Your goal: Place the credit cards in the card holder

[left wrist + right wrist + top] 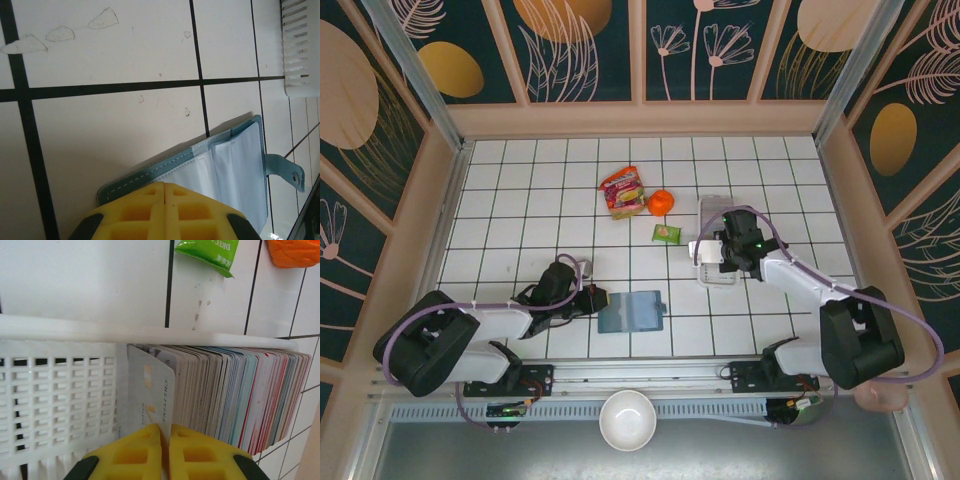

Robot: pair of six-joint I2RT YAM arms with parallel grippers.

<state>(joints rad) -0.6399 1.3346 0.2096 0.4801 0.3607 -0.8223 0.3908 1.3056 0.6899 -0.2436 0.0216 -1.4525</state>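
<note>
A: What is covering the tabletop (520, 200)?
B: White tiles with dark grout are running edge to edge.
A: And around it?
B: Dark teal panels (585, 50) are standing in tan frames (640, 118), showing gold discs (450, 68) and pale leaf drawings (720, 45).

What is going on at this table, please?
The robot seems to be starting to load cards. Its right gripper is shut on one card at the end of a stack of cards standing in a white tray; the card is not lifted out yet. The left gripper is shut and sits at the edge of the card holder, which lies open on the tiled table. Its pockets that show look empty.
</note>
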